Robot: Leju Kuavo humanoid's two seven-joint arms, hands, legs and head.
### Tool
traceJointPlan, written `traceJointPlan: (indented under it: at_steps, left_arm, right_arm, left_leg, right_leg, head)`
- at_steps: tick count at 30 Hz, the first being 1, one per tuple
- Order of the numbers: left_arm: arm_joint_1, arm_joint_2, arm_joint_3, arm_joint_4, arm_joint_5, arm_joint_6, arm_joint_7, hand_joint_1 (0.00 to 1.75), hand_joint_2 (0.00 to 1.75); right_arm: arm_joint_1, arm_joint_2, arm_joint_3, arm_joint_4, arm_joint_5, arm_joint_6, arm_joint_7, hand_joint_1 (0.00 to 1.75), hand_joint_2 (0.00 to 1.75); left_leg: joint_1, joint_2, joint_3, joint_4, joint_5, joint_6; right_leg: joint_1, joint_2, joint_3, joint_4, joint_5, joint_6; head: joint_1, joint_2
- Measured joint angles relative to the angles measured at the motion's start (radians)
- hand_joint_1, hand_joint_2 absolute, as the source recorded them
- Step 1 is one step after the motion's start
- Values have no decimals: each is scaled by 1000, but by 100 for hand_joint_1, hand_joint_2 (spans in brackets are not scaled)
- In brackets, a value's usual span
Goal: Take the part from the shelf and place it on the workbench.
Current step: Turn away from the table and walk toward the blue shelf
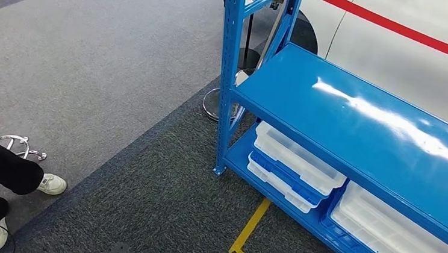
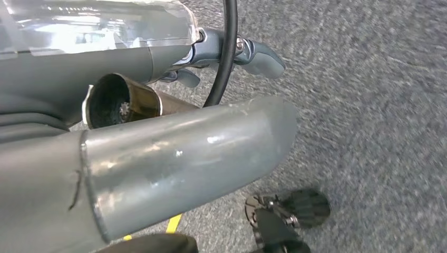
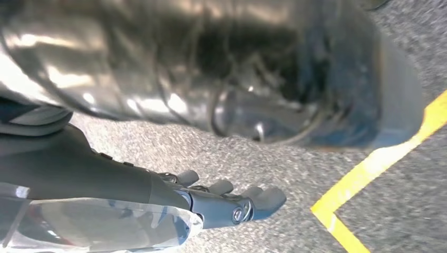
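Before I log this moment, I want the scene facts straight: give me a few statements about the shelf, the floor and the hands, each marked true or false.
1. The blue shelf's upper deck carries a stack of bins. False: it is bare; the clear plastic bins sit on the lower level.
2. Yellow tape marks the carpet near the shelf. True.
3. The right hand grips a part. False: it holds nothing, fingers extended.
4. A person's white shoes show on the carpet. True.
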Motion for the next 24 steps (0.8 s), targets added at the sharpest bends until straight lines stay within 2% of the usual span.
traceJointPlan:
  at_steps: [2, 3, 4, 5, 6, 7, 8, 9, 10, 12, 13, 14, 15, 16, 17, 18, 19, 20, 21, 22, 23, 24]
  left_arm:
    - [-1, 0, 0, 0, 0, 1, 0, 0, 0]
    - [0, 0, 0, 0, 0, 1, 0, 0, 0]
    - [3, 0, 1, 0, 0, 2, 0, 0, 0]
    - [5, 0, 1, 0, 0, 2, 0, 0, 0]
    - [7, 0, 1, 0, 0, 2, 0, 0, 0]
    - [9, 0, 1, 0, 0, 3, 1, 0, 0]
    - [10, 0, 1, 0, 0, 3, 0, 0, 0]
    - [10, 0, 1, 0, 0, 4, 0, 0, 0]
    - [11, 1, 2, 0, 1, 4, 0, 0, 0]
    - [11, 1, 4, 1, 1, 4, 0, 0, 0]
    - [11, 1, 6, 1, 2, 5, 0, 0, 0]
    - [10, 1, 6, 1, 2, 5, 0, 0, 0]
    - [9, 0, 6, 1, 2, 5, 0, 0, 0]
    - [9, -1, 7, 1, 2, 5, -1, 0, 0]
    - [10, -2, 7, 1, 2, 5, -1, 0, 0]
    - [11, -2, 7, 1, 2, 6, -1, 0, 0]
    - [13, -2, 8, 1, 2, 6, -2, 0, 0]
    - [15, -1, 8, 1, 2, 6, -1, 0, 0]
    - [16, -1, 8, 1, 2, 6, -1, 0, 0]
    - [16, -1, 8, 1, 2, 6, -1, 0, 0]
    - [16, -2, 8, 1, 2, 6, -1, 0, 0]
    - [15, -2, 8, 1, 2, 6, -1, 0, 0]
  right_arm:
    - [-2, 1, 0, 0, 0, 0, 0, 0, 0]
    - [-3, 1, 0, 0, 0, 0, 0, 0, 0]
    - [-5, 1, 0, 0, 0, 1, 0, 0, 0]
    - [-5, 1, 0, 0, 0, 1, 0, 0, 0]
    - [-4, 1, 0, 0, 0, 1, 0, 0, 0]
    - [-3, 1, 0, 0, 1, 1, 0, 0, 0]
    - [-2, 1, 0, 0, 2, 1, 0, 0, 0]
    - [-1, 2, 0, 0, 3, 2, 0, 0, 0]
    - [-3, 2, 0, 0, 4, 2, 0, 0, 0]
    - [-5, 2, 0, 0, 6, 2, 0, 0, 0]
    - [-5, 2, 0, 0, 6, 2, 0, 0, 0]
    - [-3, 2, 0, 0, 7, 2, 0, 0, 0]
    - [-1, 2, 0, 0, 7, 2, 0, 0, 0]
    - [0, 1, 0, 0, 7, 2, 0, 0, 0]
    - [0, 1, 0, 0, 7, 2, 0, 0, 0]
    - [-2, 2, 0, 0, 7, 2, 0, 0, 0]
    - [-4, 2, 0, 0, 7, 3, 0, 0, 0]
    - [-6, 2, 0, 0, 7, 3, 0, 0, 0]
    - [-5, 2, 0, 0, 7, 3, 1, 0, 0]
    - [-3, 2, 0, 0, 7, 3, 1, 0, 0]
    - [-2, 2, 0, 0, 7, 3, 1, 0, 0]
    - [-2, 2, 0, 0, 7, 3, 1, 0, 0]
  left_leg:
    - [5, -52, -23, 61, -44, -10]
    - [8, -83, -50, 122, -79, -14]
    - [9, -98, -83, 191, -111, -16]
    - [9, -104, -111, 247, -130, -18]
    - [10, -106, -127, 275, -129, -19]
    - [10, -108, -123, 262, -107, -18]
    - [11, -114, -103, 214, -70, -17]
    - [12, -131, -74, 146, -33, -14]
    - [13, -156, -46, 81, -8, -11]
    - [14, -191, -21, 15, 8, -4]
    - [11, -191, -19, 10, 6, 0]
    - [11, -181, -18, 8, 10, 6]
    - [11, -168, -16, 3, 15, 14]
    - [13, -154, -15, -3, 21, 23]
    - [15, -139, -15, -9, 26, 30]
    - [14, -123, -16, -12, 28, 35]
    - [12, -108, -17, -12, 28, 38]
    - [10, -93, -18, -12, 28, 39]
    - [8, -79, -19, -11, 27, 39]
    - [8, -65, -19, -11, 26, 38]
    - [8, -52, -19, -10, 24, 36]
    - [7, -39, -17, -9, 22, 33]
  right_leg:
    - [-7, 20, 5, -8, 7, -13]
    - [-8, 31, 3, -10, 10, -18]
    - [-8, 43, 1, -9, 11, -20]
    - [-8, 57, -2, -7, 12, -21]
    - [-7, 71, -4, -4, 12, -21]
    - [-7, 85, -5, -1, 12, -20]
    - [-7, 99, -6, 3, 12, -19]
    - [-8, 112, -7, 6, 12, -17]
    - [-8, 124, -10, 10, 11, -12]
    - [-7, 146, -18, 13, 13, 1]
    - [-8, 157, -21, 12, 17, 10]
    - [-10, 168, -25, 8, 21, 18]
    - [-11, 165, -29, 9, 22, 24]
    - [-11, 146, -38, 23, 12, 28]
    - [-9, 116, -56, 56, -10, 31]
    - [-9, 81, -81, 111, -43, 33]
    - [-8, 55, -111, 175, -77, 36]
    - [-9, 44, -139, 237, -103, 39]
    - [-10, 38, -155, 276, -114, 41]
    - [-11, 35, -152, 278, -106, 42]
    - [-11, 29, -129, 242, -82, 42]
    - [-11, 15, -88, 172, -49, 40]
  head:
    - [-1, 0]
    - [-1, 0]
    - [-1, 0]
    - [-1, 0]
    - [-1, 0]
    - [-1, 0]
    - [-1, 0]
    - [-1, 0]
    - [-1, 0]
    - [-1, 0]
    - [-1, 0]
    - [-1, 0]
    - [-1, 0]
    - [1, 0]
    - [3, 0]
    - [5, 0]
    - [7, 0]
    - [7, 0]
    - [7, 0]
    - [7, 0]
    - [7, 0]
    - [7, 0]
